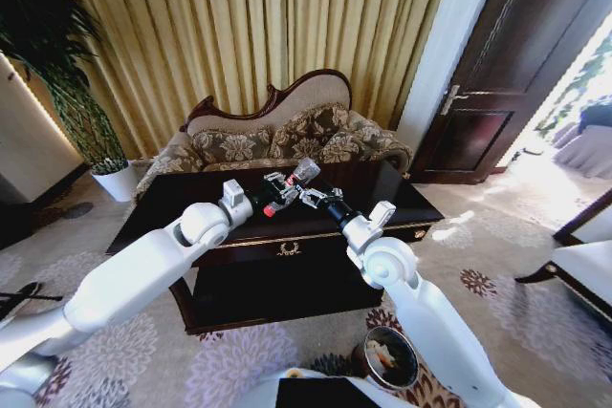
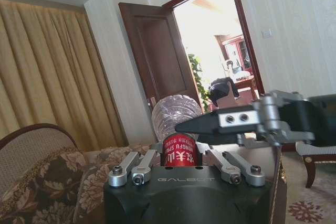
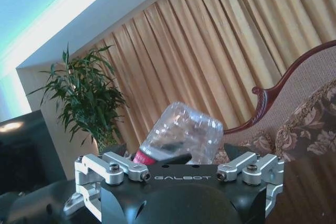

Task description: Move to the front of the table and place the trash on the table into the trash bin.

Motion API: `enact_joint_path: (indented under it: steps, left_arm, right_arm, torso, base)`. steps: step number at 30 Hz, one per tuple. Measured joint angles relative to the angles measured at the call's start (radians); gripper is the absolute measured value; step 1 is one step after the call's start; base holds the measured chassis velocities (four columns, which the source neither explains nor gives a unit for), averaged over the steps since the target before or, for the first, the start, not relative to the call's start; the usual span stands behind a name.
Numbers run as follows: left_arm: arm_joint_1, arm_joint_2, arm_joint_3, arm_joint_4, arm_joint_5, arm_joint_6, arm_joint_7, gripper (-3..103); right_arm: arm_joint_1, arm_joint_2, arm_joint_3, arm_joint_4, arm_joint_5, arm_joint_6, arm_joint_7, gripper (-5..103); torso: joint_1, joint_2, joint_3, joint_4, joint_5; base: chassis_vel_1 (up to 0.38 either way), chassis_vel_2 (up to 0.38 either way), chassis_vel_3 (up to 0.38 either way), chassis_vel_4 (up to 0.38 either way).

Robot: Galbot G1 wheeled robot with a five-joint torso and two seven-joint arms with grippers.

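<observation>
So I have the robot parked at the front of the table (image 1: pixel 402 200), which settles the driving part of the job. Both arms reach over the table's top and meet above its middle. Between them is the bottle (image 1: pixel 292 183), clear with a red label, tilted and lifted off the wood. From the left wrist view, the left gripper (image 2: pixel 178 153) has its fingers closed around the bottle's red-labelled section. The right gripper (image 1: pixel 311 196) sits just beside it, touching or nearly touching the same bottle; its fingers are open, not clamped. The trash bin (image 1: pixel 387 358) stands on the carpet below the table's front, near the right arm's shoulder, with something pale already lying inside it. I judge the task partway through: the bottle is picked up but not yet binned. I can make out no other trash on the table's glossy top, though the arms hide part of it.
</observation>
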Motion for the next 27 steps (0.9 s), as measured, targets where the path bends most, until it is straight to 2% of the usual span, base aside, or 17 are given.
enact_joint_path:
  steps: [13,27]
  left_arm:
    - [0.01,0.002,0.0,-0.005,0.001,0.001,0.0,30]
    - [-0.021,-0.041,0.057,0.012,0.008,-0.001,-0.006,30]
  right_arm:
    - [0.025,0.001,-0.007,-0.011,0.001,0.001,0.001,100]
    - [0.019,0.004,-0.006,-0.016,-0.003,0.002,0.007,100]
  torso:
    - [0.0,0.0,0.0,0.0001,-0.0001]
    - [0.0,0.0,0.0,-0.0001,0.0]
  base:
    - [0.0,0.0,0.0,0.0]
    - [0.0,0.0,0.0,0.0]
